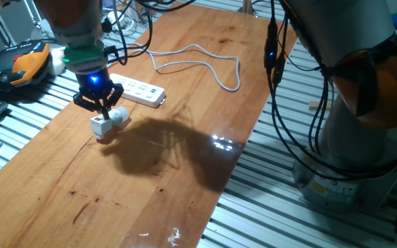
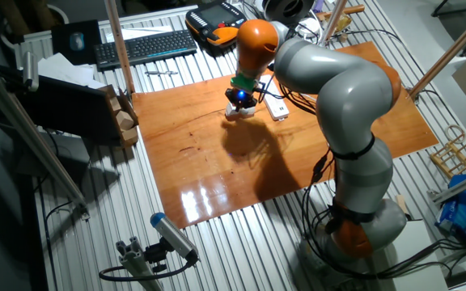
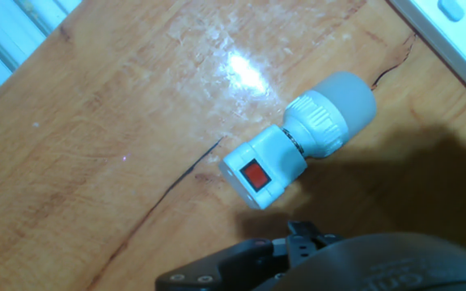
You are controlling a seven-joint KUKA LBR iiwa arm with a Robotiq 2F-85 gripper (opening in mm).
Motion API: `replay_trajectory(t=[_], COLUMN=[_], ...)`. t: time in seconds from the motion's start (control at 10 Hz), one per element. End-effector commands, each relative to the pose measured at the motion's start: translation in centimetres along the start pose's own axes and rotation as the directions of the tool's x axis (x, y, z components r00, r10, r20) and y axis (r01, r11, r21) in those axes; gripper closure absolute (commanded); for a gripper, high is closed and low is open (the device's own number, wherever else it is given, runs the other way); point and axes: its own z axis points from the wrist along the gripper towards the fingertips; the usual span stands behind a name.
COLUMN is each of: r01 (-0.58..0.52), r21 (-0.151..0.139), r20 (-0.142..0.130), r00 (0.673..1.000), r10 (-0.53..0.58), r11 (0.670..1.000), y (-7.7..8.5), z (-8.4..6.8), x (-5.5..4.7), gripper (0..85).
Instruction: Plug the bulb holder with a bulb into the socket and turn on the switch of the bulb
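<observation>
Bulb holder with bulb lies on your worktop; fingers hover above it, gripper shut.

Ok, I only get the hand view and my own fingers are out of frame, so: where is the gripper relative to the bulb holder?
Observer: The gripper hangs right above the bulb holder.
Operator: And the socket? I see only a corner.
Observer: The socket lies flat just beyond the bulb, apart from it.
Operator: Any cable in the way?
Observer: Its cable loops away from the holder, across the table.
</observation>
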Motion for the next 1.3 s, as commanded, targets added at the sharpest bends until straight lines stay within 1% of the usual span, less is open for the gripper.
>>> replay_trajectory(t=[0.0, 0.2, 0.3, 0.5, 0.6, 0.7, 0.8, 0.9, 1.0, 1.1, 1.2], r01=[-0.009, -0.032, -0.027, -0.024, -0.052, -0.144, -0.173, -0.243, -0.305, -0.381, -0.395], r21=[-0.008, -0.032, -0.027, -0.029, -0.023, -0.007, 0.0, -0.005, -0.024, -0.04, -0.006], r20=[-0.013, -0.044, -0.049, -0.058, -0.076, -0.098, -0.103, -0.104, -0.087, -0.087, -0.088], r00=[1.0, 0.999, 0.998, 0.998, 0.996, 0.985, 0.98, 0.965, 0.949, 0.922, 0.915], r10=[0.009, 0.03, 0.026, 0.022, 0.05, 0.142, 0.172, 0.241, 0.302, 0.377, 0.393], r11=[1.0, 0.999, 0.999, 0.999, 0.998, 0.99, 0.985, 0.97, 0.952, 0.924, 0.919], y=[0.02, -0.27, -0.55, -0.6, -0.58, -0.54, -0.54, -0.47, -0.55, -0.57, -0.64], z=[-0.03, -0.09, -0.22, -0.37, -0.44, -0.44, -0.45, -0.37, -0.42, -0.49, -0.64], x=[0.1, -0.07, -0.08, -0.01, 0.02, 0.08, 0.1, 0.19, 0.19, 0.27, 0.34], gripper=[85.0, 85.0, 85.0, 85.0, 85.0, 85.0, 85.0, 85.0, 85.0, 85.0, 85.0])
